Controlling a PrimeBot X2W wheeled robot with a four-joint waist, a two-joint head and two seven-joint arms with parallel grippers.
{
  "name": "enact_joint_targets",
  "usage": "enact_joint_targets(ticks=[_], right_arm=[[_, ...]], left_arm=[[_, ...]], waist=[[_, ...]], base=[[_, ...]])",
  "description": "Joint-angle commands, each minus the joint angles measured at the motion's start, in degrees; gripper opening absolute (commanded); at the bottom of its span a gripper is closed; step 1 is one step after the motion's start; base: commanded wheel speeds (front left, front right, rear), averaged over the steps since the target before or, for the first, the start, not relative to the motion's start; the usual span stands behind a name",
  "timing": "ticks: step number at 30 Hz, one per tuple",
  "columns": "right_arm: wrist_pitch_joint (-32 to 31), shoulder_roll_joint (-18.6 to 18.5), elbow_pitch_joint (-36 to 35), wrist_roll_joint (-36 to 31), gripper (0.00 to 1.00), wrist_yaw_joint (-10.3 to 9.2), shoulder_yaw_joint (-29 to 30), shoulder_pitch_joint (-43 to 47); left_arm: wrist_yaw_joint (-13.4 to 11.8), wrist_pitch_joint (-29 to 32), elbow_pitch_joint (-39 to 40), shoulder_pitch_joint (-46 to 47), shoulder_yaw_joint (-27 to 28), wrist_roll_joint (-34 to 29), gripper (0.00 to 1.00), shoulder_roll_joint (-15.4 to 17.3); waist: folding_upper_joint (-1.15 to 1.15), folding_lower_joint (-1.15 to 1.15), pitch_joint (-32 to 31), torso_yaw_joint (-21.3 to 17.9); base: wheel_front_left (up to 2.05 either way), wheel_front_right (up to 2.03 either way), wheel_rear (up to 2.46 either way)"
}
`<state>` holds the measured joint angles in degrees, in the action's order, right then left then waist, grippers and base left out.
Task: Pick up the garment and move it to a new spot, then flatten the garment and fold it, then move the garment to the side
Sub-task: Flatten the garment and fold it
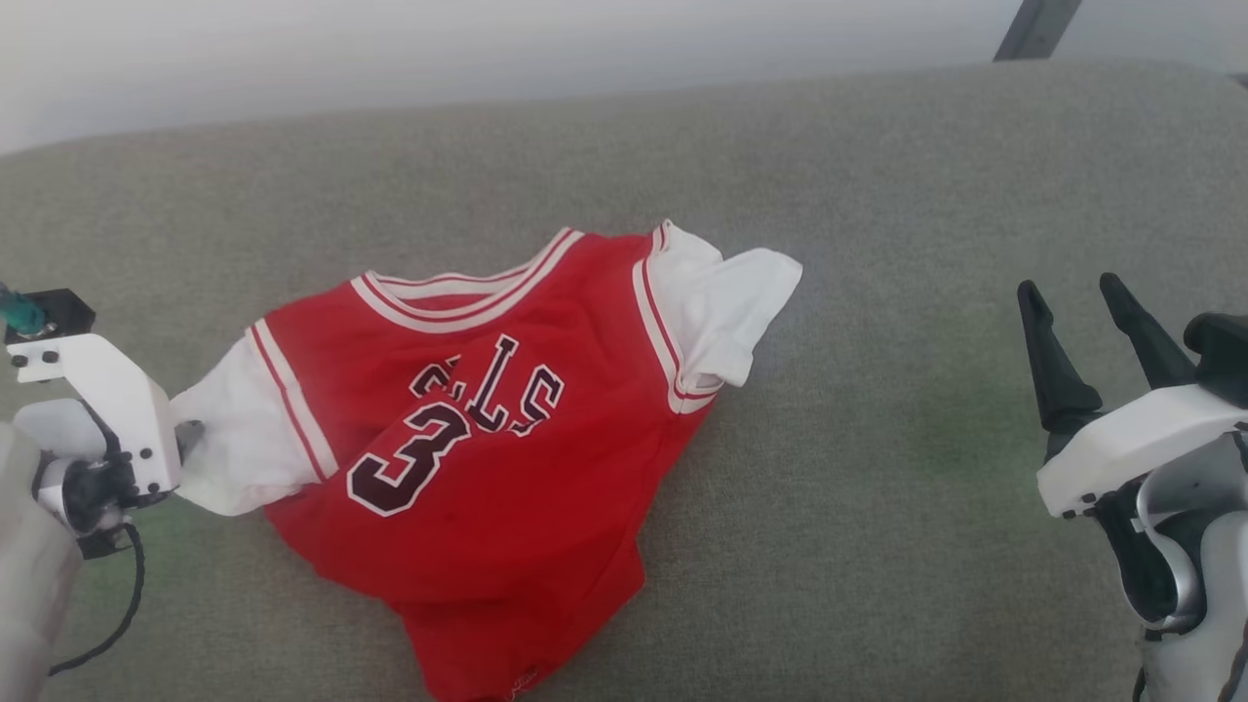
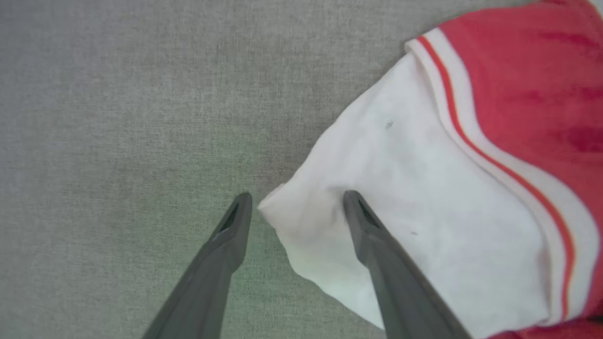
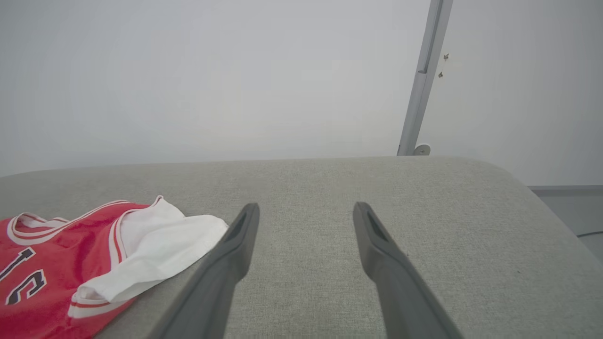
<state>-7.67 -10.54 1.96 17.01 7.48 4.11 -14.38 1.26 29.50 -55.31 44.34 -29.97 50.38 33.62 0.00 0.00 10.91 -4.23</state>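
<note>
**Cut edges, a folded chest, hidden fingers**

In the head view the shirt [image 1: 487,468] runs off the bottom edge at 6 o'clock, so its hem is lost. A fold across the chest swallows part of the lettering [image 1: 487,385], and the word cannot be read whole.

In the left wrist view the left gripper [image 2: 296,200] has one finger lying over the white sleeve [image 2: 400,188] at 5 o'clock. Whether it touches the cloth cannot be told. The red cloth at 2 o'clock is blurred and cut by the top and right edges.

In the head view a white wrist block [image 1: 107,409] at 9 o'clock hides those fingers.

In the right wrist view the shirt is cut off at 8 o'clock.
</note>
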Motion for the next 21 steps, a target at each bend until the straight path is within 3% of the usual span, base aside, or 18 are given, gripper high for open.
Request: enact_joint_targets(ticks=[1,7,8,9,21], right_arm=[[-0.6,-0.06,-0.46,-0.37,1.0,0.02,-0.03,-0.58],[-2.73,-0.72,-1.31,-0.06,1.0,0.02,-0.76,-1.16],[-3.36,-0.75,-1.33,0.34,1.0,0.02,-1.05,-1.24],[-4.07,-0.79,-1.35,0.67,1.0,0.02,-1.33,-1.33],[-17.19,-3.76,4.47,5.79,1.0,0.02,-7.51,-10.91]], left_arm=[[-0.22,0.15,-0.61,0.86,-0.01,0.11,1.0,-0.06],[-0.73,3.18,-4.83,2.33,-0.23,1.09,1.0,-1.34],[-0.14,3.97,-5.28,2.26,-0.52,1.14,0.56,-1.82],[0.23,4.58,-5.79,2.41,-0.35,1.77,0.0,-2.2],[1.28,2.18,-6.97,7.69,-0.64,1.24,0.0,-5.6]], waist=[[0.0,0.0,0.87,-0.28],[0.0,0.0,2.62,-0.07],[0.0,0.0,2.79,0.05],[0.0,0.0,2.96,0.18],[0.0,0.0,6.05,3.93]], base=[[0.0,0.0,0.0],[0.0,0.0,0.0],[0.0,0.0,0.0],[0.0,0.0,0.0],[0.0,0.0,0.0]])
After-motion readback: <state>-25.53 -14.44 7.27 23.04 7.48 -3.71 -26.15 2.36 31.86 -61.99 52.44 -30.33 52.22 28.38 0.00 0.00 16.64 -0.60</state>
